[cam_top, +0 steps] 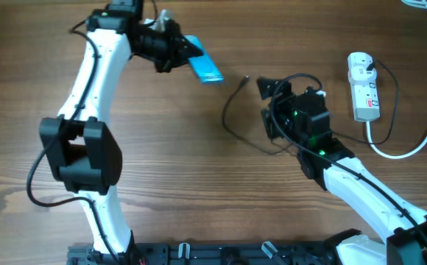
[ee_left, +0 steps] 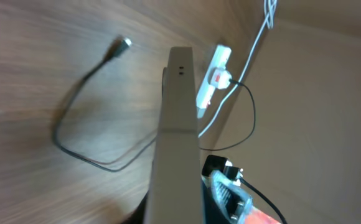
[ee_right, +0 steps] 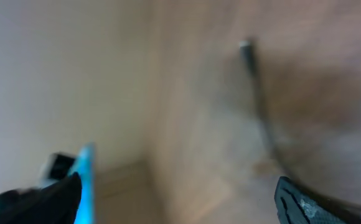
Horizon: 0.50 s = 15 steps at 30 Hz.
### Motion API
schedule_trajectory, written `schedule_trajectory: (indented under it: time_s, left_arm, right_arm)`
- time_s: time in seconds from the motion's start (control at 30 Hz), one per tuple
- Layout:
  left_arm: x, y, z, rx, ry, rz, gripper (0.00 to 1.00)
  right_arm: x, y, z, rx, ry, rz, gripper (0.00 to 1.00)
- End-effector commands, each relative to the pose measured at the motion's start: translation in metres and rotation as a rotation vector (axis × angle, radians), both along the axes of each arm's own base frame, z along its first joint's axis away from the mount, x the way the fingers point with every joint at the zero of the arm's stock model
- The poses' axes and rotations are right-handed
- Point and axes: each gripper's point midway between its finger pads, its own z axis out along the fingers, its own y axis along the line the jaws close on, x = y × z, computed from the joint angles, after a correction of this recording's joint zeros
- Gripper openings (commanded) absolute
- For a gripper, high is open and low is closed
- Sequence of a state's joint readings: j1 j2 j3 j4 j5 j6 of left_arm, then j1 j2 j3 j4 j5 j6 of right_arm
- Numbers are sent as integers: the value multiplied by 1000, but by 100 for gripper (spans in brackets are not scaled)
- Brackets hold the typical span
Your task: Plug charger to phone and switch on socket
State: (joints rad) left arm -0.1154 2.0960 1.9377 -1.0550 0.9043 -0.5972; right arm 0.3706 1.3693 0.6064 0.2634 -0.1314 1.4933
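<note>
Left gripper (cam_top: 178,47), black and blocky on a white arm, clamped tight on one end of the phone (cam_top: 205,65): a thin, flat, rectangular slab with a glossy bright cyan face, lifted clear of the table (cam_top: 169,154) and tilted, free end pointing toward the right arm. From the left wrist, the same slab seen along a plain matte grey-beige side, with two tiny dark dots near the far end. Flat on the streaky brown wood grain, apart from the phone: the charger (cam_top: 227,118), a long, thin, black, rubbery cable lying in a loose curl and ending in a small dark connector tip (ee_left: 122,44) with a faint metallic glint. Right gripper (cam_top: 267,87), dark with a green light glowing on its housing, just beside that tip and not touching it. Jaws spread apart and empty, judging by one dark ribbed finger (ee_right: 305,200) blurred in the lower corner of the right wrist view, with the cable running past it. Farther right, near the table edge: the socket (cam_top: 363,87), a white elongated plastic power strip with a greyish end, a small red switch mark and a plug seated at one end. Thick white lead (cam_top: 408,147) sweeping away from it in a smooth arc. Cannot tell the switch position.
</note>
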Motion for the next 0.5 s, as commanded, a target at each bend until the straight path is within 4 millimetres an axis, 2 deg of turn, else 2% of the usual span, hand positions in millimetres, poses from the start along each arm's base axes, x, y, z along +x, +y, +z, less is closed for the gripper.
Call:
schedule_trajectory:
  time_s: [0.0,0.03,0.1,0.17,0.23,0.33,0.4,0.47]
  left_arm:
    - [-6,22,13,3,-117,-75,4]
    - [-7,27,12,6,-122,-77,4]
    - [-6,35,14,-9,-133,-74,4]
    - [0,50,31,-119,-155,-44,4]
    - [8,72,53,-240,-200,-9,4]
    - [11,97,57,-270,-196,44,4]
    - [8,96,57,-262,-222,23,4]
    - [5,96,55,-252,-241,2,4]
  right_arm:
    - [-8,14,2,-187,-131,227,96]
    - [-9,21,8,-224,-196,300,91]
    - [-14,27,7,-265,-232,380,86]
    - [-17,28,5,-317,-204,428,80]
    - [-12,29,25,-404,-176,489,80]
    - [2,21,66,-552,-148,520,79]
    - [15,25,82,-597,-124,560,77]
    - [33,33,83,-627,-64,609,76]
